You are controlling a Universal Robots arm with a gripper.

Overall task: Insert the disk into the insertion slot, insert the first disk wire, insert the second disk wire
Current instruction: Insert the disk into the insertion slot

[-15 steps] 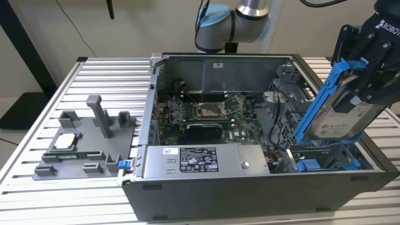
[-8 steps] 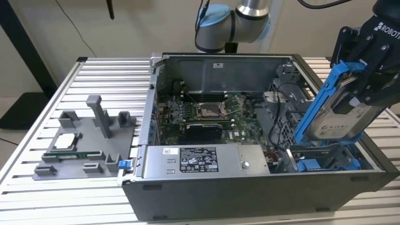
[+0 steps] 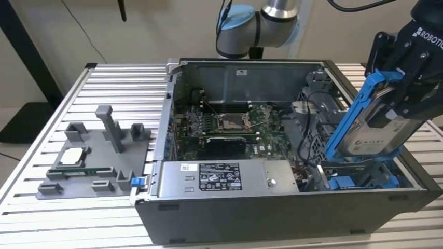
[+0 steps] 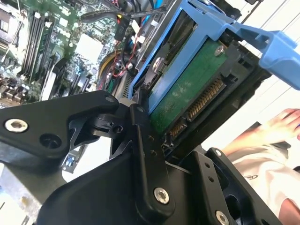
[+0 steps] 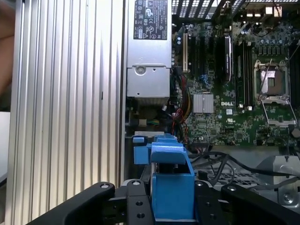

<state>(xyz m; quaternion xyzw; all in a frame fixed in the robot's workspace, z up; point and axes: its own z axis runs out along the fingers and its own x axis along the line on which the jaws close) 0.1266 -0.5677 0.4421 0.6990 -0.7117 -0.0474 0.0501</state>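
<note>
My gripper (image 3: 410,101) is shut on the disk (image 3: 379,136), a silver drive with a pale label in a bright blue carrier. The disk hangs steeply tilted over the exterior view's right end of the open computer case. Its lower end is just above the insertion slot (image 3: 360,181), a bay edged with blue tabs in the case's near corner. In the second wrist view the disk (image 4: 187,93) shows its green board and connector, clamped between black fingers (image 4: 145,154). In the first wrist view the blue carrier (image 5: 171,187) sits between the fingers. Black cables (image 5: 220,161) lie loose beside the cage.
The motherboard with its square processor socket (image 3: 231,123) fills the case's middle, and the power supply (image 3: 221,179) lies along the near wall. A grey fixture (image 3: 97,155) with parts stands on the ribbed table (image 3: 41,212). A person's hand (image 4: 281,124) is close by.
</note>
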